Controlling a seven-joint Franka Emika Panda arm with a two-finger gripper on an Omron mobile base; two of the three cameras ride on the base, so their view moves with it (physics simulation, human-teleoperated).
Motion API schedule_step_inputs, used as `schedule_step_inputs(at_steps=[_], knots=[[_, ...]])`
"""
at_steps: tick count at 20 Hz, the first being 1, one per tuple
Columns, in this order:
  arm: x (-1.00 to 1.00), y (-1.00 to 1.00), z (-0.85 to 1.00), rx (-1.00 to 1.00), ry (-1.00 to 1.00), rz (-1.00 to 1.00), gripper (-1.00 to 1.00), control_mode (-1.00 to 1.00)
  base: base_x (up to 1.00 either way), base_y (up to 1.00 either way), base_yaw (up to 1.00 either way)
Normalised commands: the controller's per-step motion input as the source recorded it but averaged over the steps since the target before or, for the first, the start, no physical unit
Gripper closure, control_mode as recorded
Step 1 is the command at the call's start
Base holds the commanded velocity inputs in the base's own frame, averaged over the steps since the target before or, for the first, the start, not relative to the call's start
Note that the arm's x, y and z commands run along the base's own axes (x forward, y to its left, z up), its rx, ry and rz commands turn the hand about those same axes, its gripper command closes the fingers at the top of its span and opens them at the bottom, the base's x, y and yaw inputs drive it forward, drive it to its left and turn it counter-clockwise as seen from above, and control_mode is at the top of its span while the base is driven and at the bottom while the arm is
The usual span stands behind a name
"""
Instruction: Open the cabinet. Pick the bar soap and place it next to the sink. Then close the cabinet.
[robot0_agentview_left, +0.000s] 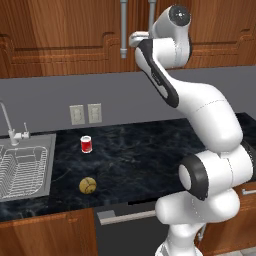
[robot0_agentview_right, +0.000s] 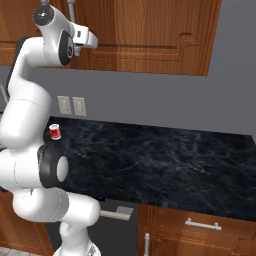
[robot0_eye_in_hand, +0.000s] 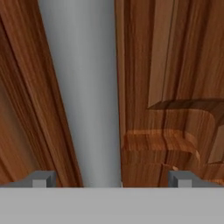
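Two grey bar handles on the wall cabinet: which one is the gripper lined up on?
In the left base view, the right handle, mostly hidden behind the arm, by the gripper. The left handle hangs clear beside it. The hand view shows a grey bar between the open fingers.

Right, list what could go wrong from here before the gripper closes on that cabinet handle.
1. In the hand view the handle sits left of centre between the open gripper fingertips, so closing may catch it unevenly and slip.
2. The cabinet doors are shut, and the arm's wrist sits close to them; a door swinging out could hit it.
3. The red can and round ball stand near the sink, where the soap should go.
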Motion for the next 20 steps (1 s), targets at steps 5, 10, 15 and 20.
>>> schedule_step_inputs(at_steps=[5,10,15,20], knots=[[0.01,0.0,0.0,0.0,0.0,0.0,-1.0,-1.0,0.0,0.0,0.0],[0.0,0.0,0.0,0.0,0.0,0.0,1.0,-1.0,0.0,0.0,0.0],[0.0,0.0,0.0,0.0,0.0,0.0,1.0,-1.0,0.0,0.0,0.0],[0.01,-0.03,0.0,0.0,0.0,0.0,1.0,-1.0,0.0,0.0,0.0]])
